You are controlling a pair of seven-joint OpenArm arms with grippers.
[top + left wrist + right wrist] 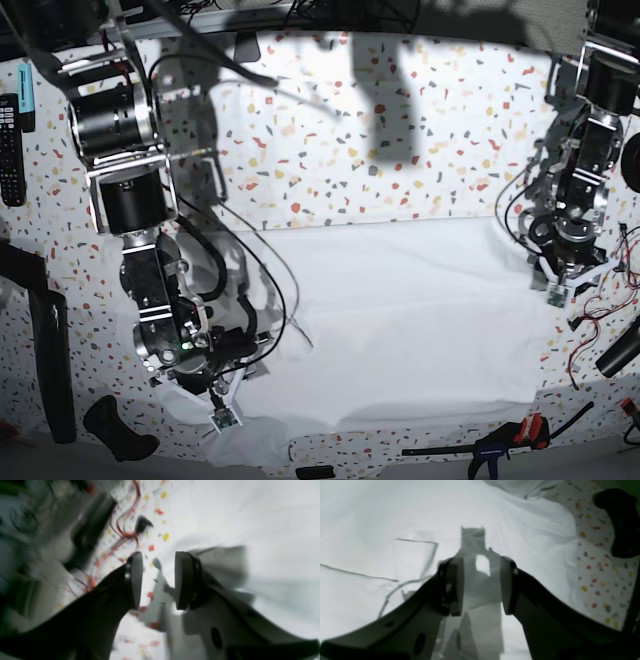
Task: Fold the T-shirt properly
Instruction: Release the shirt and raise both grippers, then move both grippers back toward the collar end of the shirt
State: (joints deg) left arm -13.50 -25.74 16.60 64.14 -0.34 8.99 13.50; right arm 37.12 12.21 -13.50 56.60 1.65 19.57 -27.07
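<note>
Now, T-shirt (400,320): long axis runs left-right across frame centre.
Right gripper (222,418): your nearer one, lower-left corner, fingers parted, empty.
Left gripper (560,292): right edge, fingers parted, empty.

A plain white T-shirt (400,320) with no print lies on a white table (400,130) speckled with red, grey and yellow flecks. The left hand (158,580) has dark grey pads on black and pale grey fingers; the right hand (482,587) shows the same dark grey and black. Red wires (590,345) trail near the table's edge. A clamp (510,437) there is black with an orange-red handle part. A black remote (9,150) with pale buttons sits at the far side.
</note>
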